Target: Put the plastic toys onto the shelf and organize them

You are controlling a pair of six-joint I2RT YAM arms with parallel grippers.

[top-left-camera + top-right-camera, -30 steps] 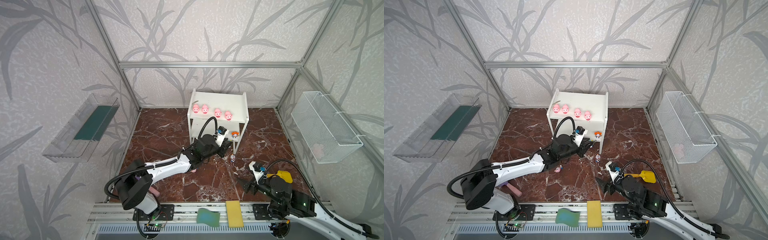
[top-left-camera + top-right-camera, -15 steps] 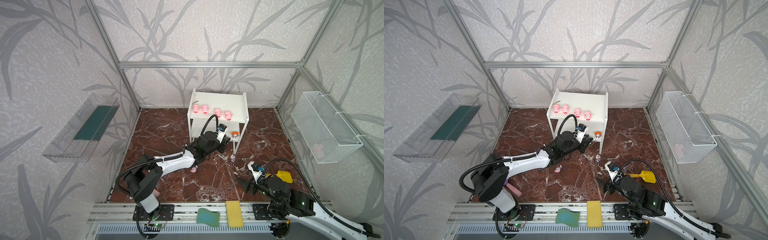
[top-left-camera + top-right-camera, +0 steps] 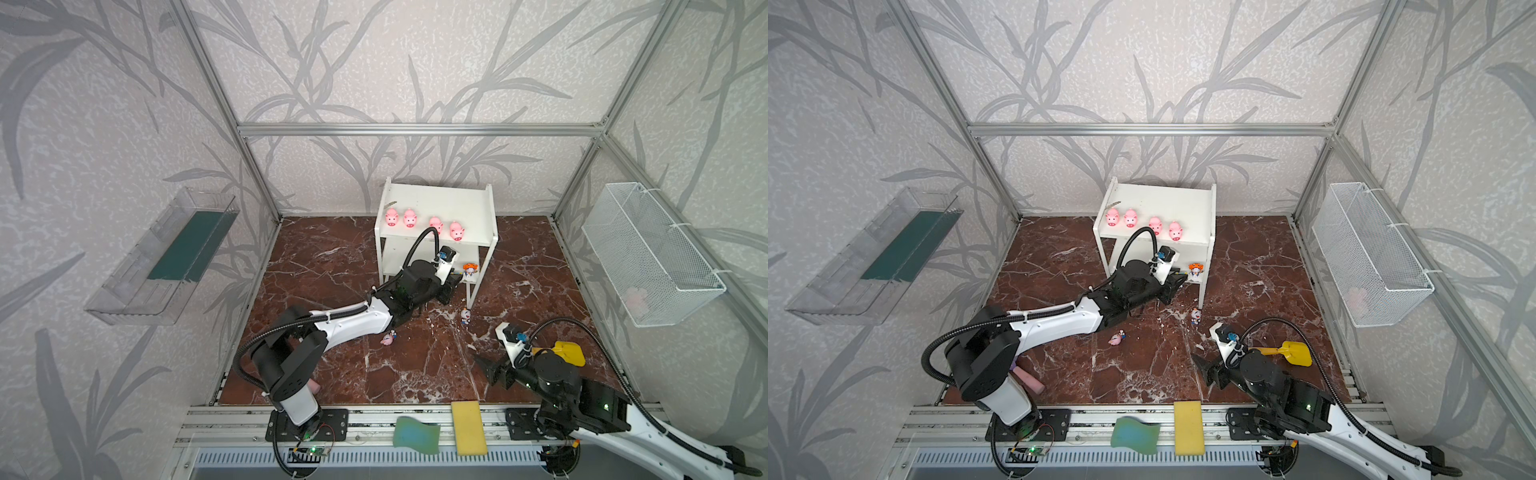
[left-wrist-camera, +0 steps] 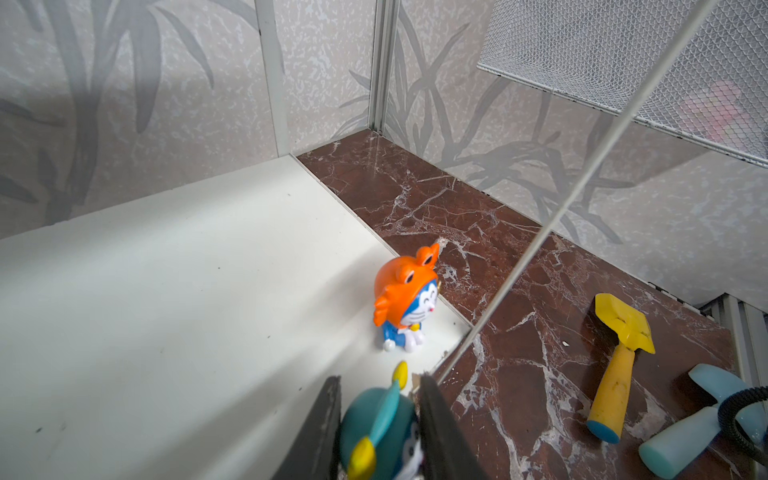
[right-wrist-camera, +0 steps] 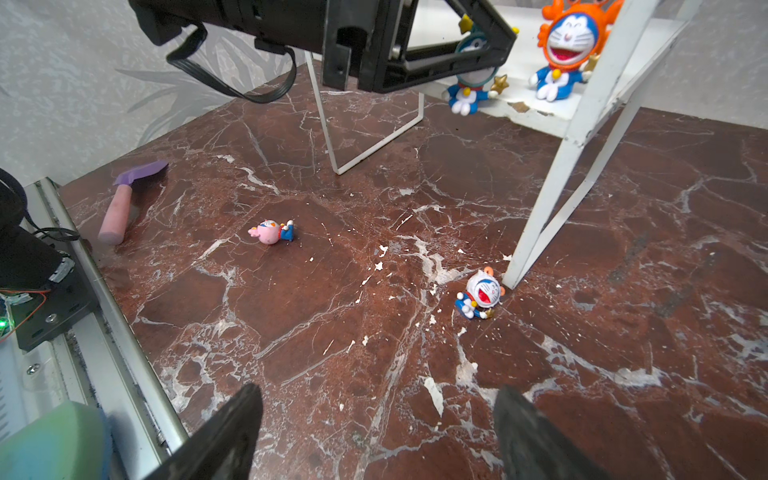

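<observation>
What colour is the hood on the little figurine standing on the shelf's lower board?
Orange. The figurine shows best in the left wrist view.

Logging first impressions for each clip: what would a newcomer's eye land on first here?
A row of four pink pigs lines the top board of the white shelf. Below, the left gripper pinches a teal figurine between its fingers at the lower board's edge, beside an orange-hooded figurine. A pink figurine and a white-blue figurine are down on the marble floor.
</observation>
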